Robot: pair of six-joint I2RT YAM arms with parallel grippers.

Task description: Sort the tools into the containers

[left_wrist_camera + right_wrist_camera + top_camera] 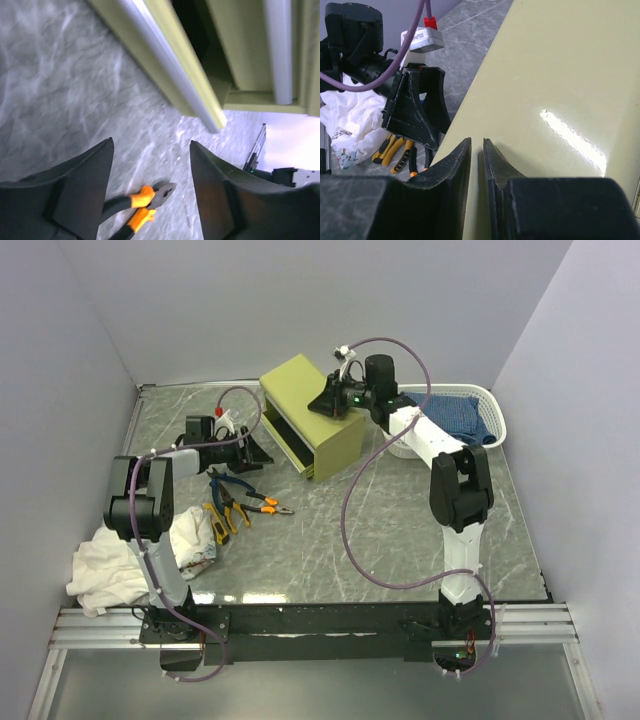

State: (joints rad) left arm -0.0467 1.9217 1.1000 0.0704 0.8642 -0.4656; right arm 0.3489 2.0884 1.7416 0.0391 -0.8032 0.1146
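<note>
top external view first, and we see the boxy olive-green cabinet at the far middle of the grey marbled table, with one dark-lined drawer pulled out towards the left arm. the left gripper hovers low just in front of that drawer, its pincer spread wide apart and holding nothing. below it on the table lie black pliers with orange grips. more small hand tools lie close by, near a crumpled white cloth. over to the right, the right gripper sits low over the cabinet's smooth top. its fingers are drawn almost together with only a thin slit between them, and nothing is pinched. we cannot tell whether it touches the top. a white basket holding a blue cloth sits beside that arm.
</note>
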